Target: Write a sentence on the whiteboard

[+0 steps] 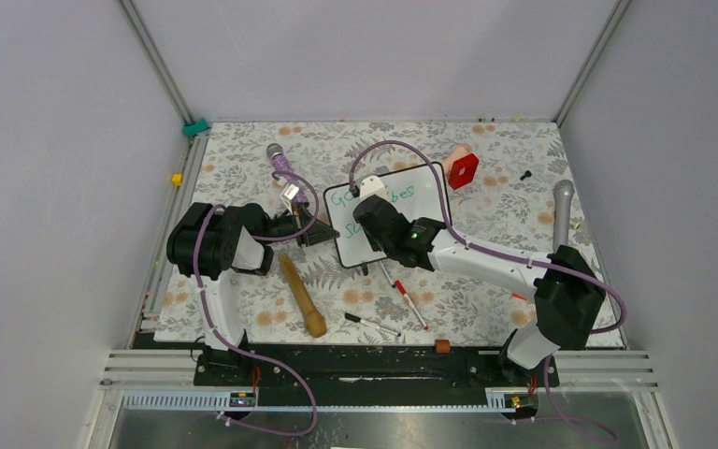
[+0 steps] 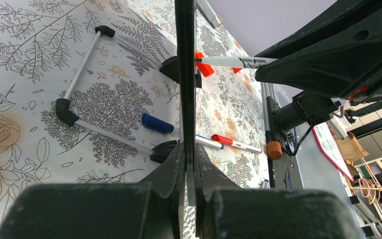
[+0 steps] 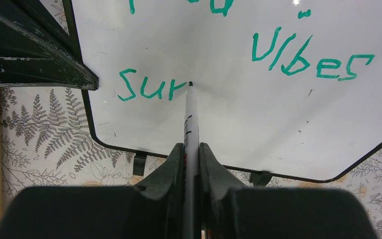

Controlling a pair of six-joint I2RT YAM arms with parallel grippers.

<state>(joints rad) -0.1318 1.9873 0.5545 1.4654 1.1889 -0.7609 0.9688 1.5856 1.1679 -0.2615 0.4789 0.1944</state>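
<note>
The whiteboard [image 1: 423,195] stands propped at the middle of the floral table. My left gripper [image 1: 323,232] is shut on its left edge; in the left wrist view the thin black frame [image 2: 185,74] runs up from between the closed jaws of that gripper [image 2: 189,149]. My right gripper [image 3: 191,149] is shut on a white marker [image 3: 191,117], whose tip touches the board face [image 3: 258,114]. The sentence is in green: "Vibes" [image 3: 308,57] on the upper line and "Sur" [image 3: 149,88] on the lower, with the tip at the end of the "r".
A wooden stick [image 1: 301,296], a red-capped marker [image 1: 409,301] and a black pen [image 1: 371,324] lie in front of the board. A red block [image 1: 463,169] sits behind it. A grey microphone [image 1: 562,210] lies at the right and a purple one [image 1: 277,154] at the back left.
</note>
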